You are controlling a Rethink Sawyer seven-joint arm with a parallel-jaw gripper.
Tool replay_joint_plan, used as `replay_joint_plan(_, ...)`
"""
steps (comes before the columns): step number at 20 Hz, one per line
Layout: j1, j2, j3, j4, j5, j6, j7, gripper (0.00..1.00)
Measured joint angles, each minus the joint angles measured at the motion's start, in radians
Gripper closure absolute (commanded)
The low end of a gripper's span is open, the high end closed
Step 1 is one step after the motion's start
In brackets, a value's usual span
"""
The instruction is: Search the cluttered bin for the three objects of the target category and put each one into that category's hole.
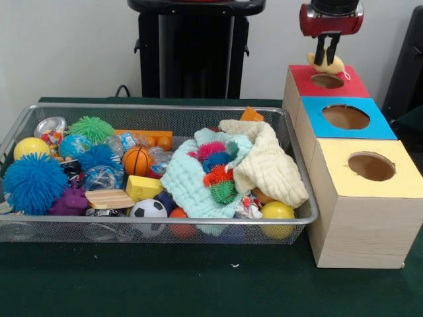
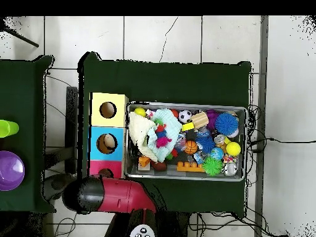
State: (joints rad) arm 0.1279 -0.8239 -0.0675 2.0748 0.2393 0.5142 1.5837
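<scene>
I have the gripper (image 1: 328, 58) pinched on a pale yellow toy (image 1: 326, 64), right over the red box's hole (image 1: 327, 80), so it can drop in.

A: What can't you make out?

B: From the front, the arm (image 1: 330, 16) is cut off by the top edge; only its red end and dark fingers (image 1: 326, 47) show. A pale yellow thing (image 1: 328, 64) sits at their tips, its shape unclear.

A: And overhead?

B: The arm covers most of the red box (image 2: 99, 166), so its hole (image 2: 105, 173) barely shows. In the bin (image 2: 186, 174), cloths (image 1: 264, 162) bury several toys; the small ones are too tiny to name.
</scene>
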Motion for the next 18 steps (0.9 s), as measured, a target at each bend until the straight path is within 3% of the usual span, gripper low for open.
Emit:
replay_joint_plan(7, 0.037, 0.026, -0.051, 0.0, -0.005, -0.056, 0.0, 1.0)
replay_joint_plan(18, 0.051, 0.024, -0.064, 0.0, -0.001, -0.07, 0.0, 1.0)
